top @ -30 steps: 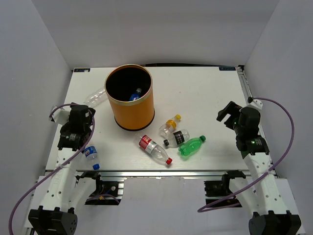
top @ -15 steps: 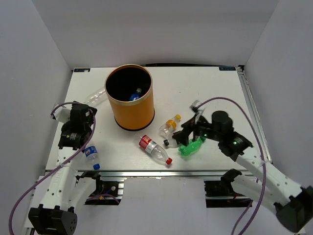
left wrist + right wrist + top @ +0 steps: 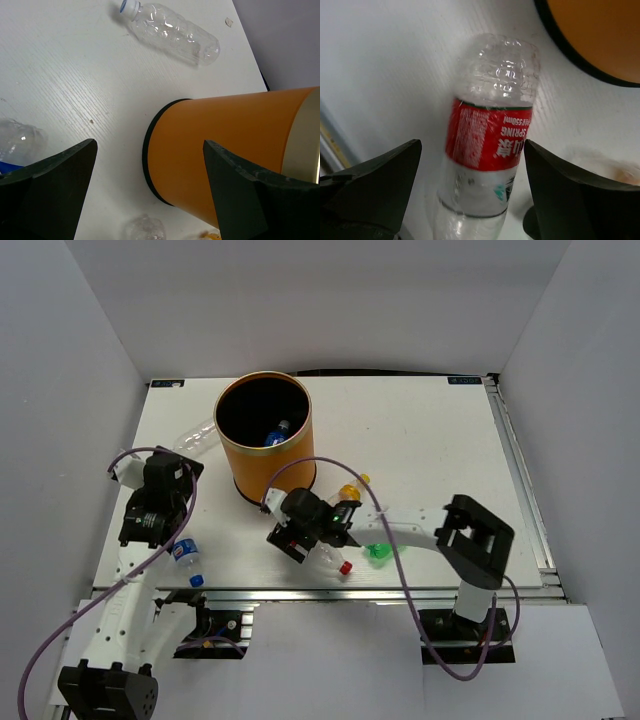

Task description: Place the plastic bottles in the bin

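The orange bin [image 3: 265,445] stands at the back left of the table, with a blue-capped bottle [image 3: 278,432] lying inside it. My right gripper [image 3: 303,532] reaches across the table and hangs open over the red-labelled clear bottle [image 3: 487,145]. That bottle lies between the spread fingers, and its red cap [image 3: 345,567] shows in the top view. A green bottle [image 3: 378,554] and an orange-capped bottle [image 3: 350,490] lie beside the right arm. My left gripper [image 3: 168,472] is open and empty, left of the bin [image 3: 235,145]. A blue-labelled bottle [image 3: 185,554] lies near it.
A clear bottle [image 3: 172,32] lies on the table behind the bin's left side. The bin's dark base rim [image 3: 580,60] is close to the red-labelled bottle's far end. The table's front edge [image 3: 300,590] runs just beyond the red cap.
The right arm has swung from the table's right side across to the left, and its open gripper now hangs over the red-labelled bottle. The left arm has not moved.
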{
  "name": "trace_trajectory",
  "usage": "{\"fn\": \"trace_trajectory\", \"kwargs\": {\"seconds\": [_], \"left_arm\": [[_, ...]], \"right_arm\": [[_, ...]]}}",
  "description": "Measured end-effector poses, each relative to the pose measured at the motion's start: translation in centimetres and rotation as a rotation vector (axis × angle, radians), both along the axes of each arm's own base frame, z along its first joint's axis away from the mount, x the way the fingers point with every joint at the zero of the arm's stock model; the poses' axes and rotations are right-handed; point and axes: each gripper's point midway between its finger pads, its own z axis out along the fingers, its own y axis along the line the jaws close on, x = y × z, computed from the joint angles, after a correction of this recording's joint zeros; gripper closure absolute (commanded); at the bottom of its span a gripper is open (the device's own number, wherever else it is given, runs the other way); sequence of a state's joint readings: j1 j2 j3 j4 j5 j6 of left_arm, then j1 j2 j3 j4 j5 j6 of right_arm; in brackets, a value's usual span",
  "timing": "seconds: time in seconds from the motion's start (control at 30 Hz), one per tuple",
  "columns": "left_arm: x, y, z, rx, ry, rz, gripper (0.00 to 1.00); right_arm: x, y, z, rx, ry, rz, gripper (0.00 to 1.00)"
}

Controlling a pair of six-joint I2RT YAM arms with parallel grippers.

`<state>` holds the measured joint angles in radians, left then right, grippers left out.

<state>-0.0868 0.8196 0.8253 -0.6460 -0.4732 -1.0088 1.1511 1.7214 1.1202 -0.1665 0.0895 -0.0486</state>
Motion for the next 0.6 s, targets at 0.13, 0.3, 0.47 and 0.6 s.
{"fn": "trace_trajectory", "kwargs": {"seconds": [0.13,0.3,0.47,0.6], "left_arm": [[-0.3,0.0,0.5,0.001,-0.019,-0.005,0.02],[-0.7,0.2,1.4,0.003,-0.053,0.002,0.02],[-1.0,0.4,1.9,0.005,-0.075,0.010,0.02],[-1.2,0.4,1.2,0.008,-0.065,0.012,0.02]], "right_arm": [[0.3,0.3,-3.5,-0.111,-0.036,-0.035,0.24],[-0.2,0.5,-4.0,-0.128,-0.045,-0.032,0.65],[-0.9,2.0,3.1,0.047,-0.102,0.016,0.68],[-1.1,3.9,15.7,0.363,-0.240,0.100,0.74]]}}
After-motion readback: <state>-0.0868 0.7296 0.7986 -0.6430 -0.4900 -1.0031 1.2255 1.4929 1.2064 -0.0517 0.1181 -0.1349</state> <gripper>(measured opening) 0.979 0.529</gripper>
